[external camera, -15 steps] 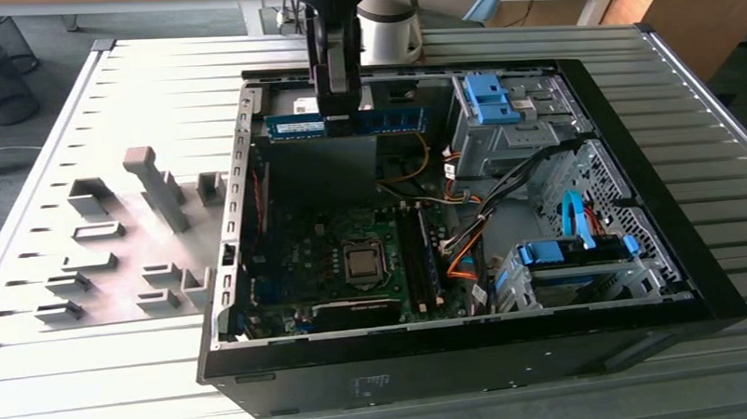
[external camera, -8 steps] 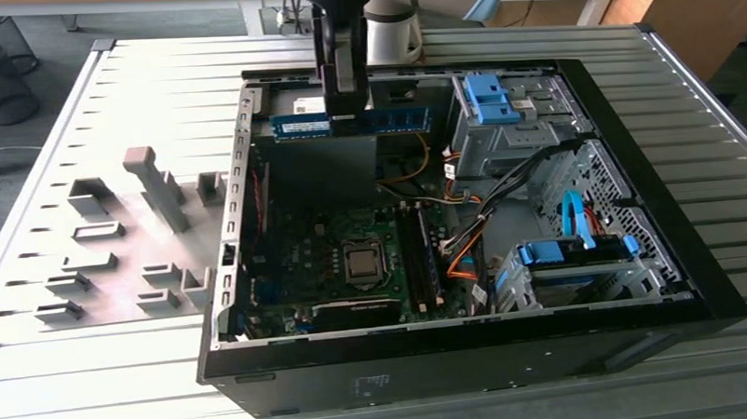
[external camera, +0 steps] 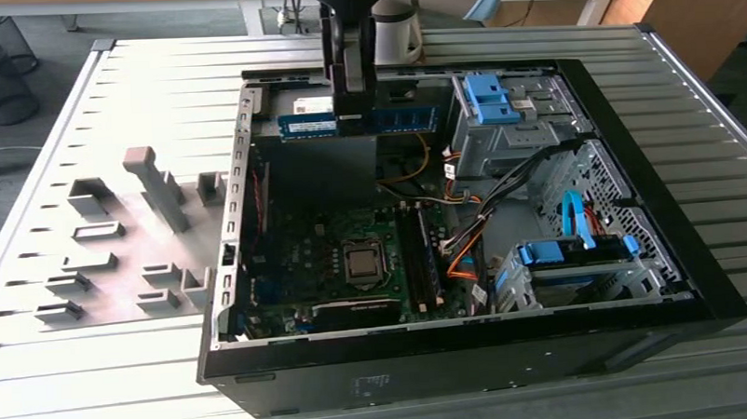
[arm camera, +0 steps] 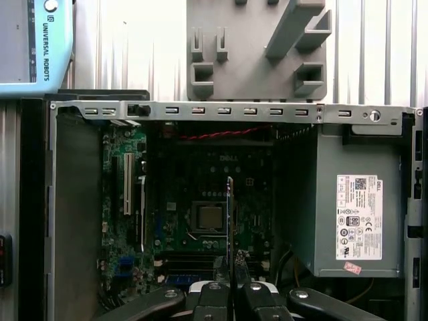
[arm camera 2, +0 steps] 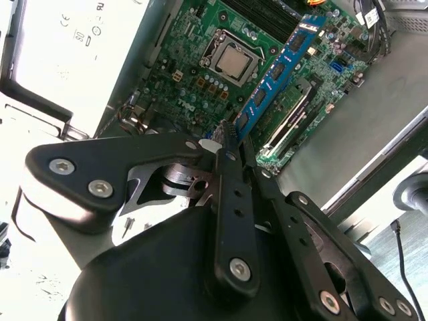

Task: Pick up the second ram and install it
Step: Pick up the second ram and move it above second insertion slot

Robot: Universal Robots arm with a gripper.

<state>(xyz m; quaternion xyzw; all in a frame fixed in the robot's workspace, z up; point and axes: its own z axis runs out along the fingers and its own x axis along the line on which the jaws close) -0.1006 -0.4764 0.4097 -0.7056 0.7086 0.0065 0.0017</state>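
Ribbed grey tabletop (external camera: 106, 368) carries an open computer case (external camera: 479, 373), with grey holder blocks (external camera: 149, 185) lying at the exterior view's left. Over the far side of the case, the gripper (external camera: 352, 100) is closed on the second ram (external camera: 410, 117), clamping the blue-green stick near its middle. The stick is held level, up off the motherboard (external camera: 313, 258) and its long black slots (external camera: 415, 255).

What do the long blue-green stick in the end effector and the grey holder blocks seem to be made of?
The long blue-green circuit-board stick is probably rigid laminate board, slightly glossy, carrying black chips. The grey holder blocks are likely matte plastic: uniform dull grey, no metallic shine.
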